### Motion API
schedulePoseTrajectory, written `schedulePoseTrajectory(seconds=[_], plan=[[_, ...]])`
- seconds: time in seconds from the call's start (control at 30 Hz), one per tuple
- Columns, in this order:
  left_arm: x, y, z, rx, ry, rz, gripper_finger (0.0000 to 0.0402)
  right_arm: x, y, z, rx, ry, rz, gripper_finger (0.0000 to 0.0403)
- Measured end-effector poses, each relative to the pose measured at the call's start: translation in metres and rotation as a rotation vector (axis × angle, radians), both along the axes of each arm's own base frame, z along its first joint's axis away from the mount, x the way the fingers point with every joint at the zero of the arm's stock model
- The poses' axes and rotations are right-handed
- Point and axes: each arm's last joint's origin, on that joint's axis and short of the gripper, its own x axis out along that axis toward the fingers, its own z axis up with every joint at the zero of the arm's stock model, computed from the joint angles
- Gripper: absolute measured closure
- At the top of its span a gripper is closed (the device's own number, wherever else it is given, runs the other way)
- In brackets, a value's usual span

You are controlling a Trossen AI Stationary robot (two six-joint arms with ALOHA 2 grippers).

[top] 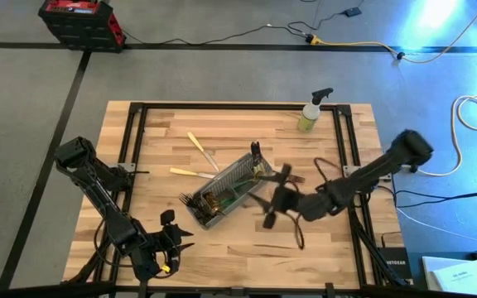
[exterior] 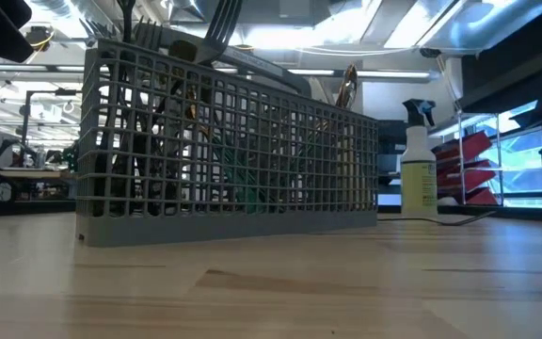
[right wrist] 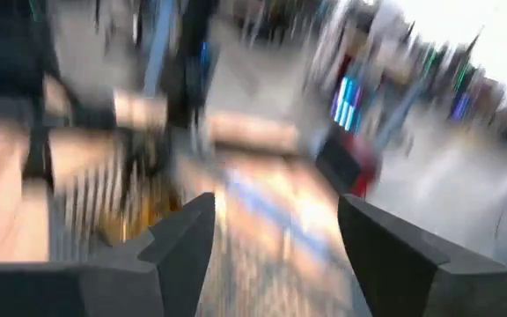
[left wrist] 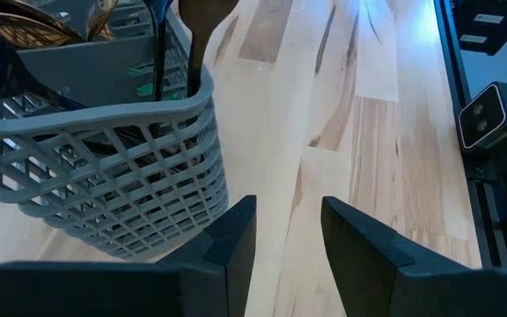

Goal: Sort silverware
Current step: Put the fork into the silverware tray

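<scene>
High view: our right gripper (top: 278,197), fingers partly open and empty, hovers at the caddy's (top: 226,186) three o'clock; left gripper (top: 171,240) waits at seven, fingers narrowly apart; next we judge reaching the table's cream-handled pieces (top: 190,172) at ten.

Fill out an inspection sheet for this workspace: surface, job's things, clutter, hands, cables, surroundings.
Surface: wooden table in a black frame.
Job's things: silverware standing in the grey mesh caddy; two cream-handled pieces lying on the wood beside it.
Clutter: spray bottle at the far edge.
Hands: left hand open, empty, at the near left edge; right hand open, empty, next to the caddy.
Cables: yellow and black cables on the floor; white cable at right.
Surroundings: red and black case on the grey floor.
</scene>
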Motion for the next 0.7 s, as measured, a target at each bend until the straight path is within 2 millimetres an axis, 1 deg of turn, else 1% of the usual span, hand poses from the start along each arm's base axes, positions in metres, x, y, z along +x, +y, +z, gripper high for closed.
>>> schedulePoseTrajectory(seconds=[0.17, 0.27, 0.37, 0.43, 0.57, 0.7], plan=[[0.0, 0.0, 0.0, -0.001, -0.001, 0.002, 0.0286, -0.046, -0.023, -0.023, 0.195, 0.361, -0.117, 0.0178], [0.001, 0.001, 0.0, 0.001, -0.004, 0.007, 0.0286, -0.062, -0.032, -0.039, 0.265, 0.543, -0.175, 0.018], [0.003, 0.002, 0.0, 0.002, -0.006, 0.016, 0.0286, -0.064, -0.04, -0.056, 0.32, 0.629, -0.17, 0.0189], [0.004, 0.003, 0.001, 0.0, -0.007, 0.021, 0.0286, -0.064, -0.05, -0.07, 0.346, 0.676, -0.184, 0.0197], [0.004, 0.003, 0.001, 0.0, -0.008, 0.022, 0.0286, -0.067, -0.08, -0.096, 0.405, 0.78, -0.246, 0.0218], [0.004, 0.003, 0.001, 0.004, -0.007, 0.019, 0.0286, -0.061, -0.108, -0.112, 0.489, 0.793, -0.189, 0.0234]])
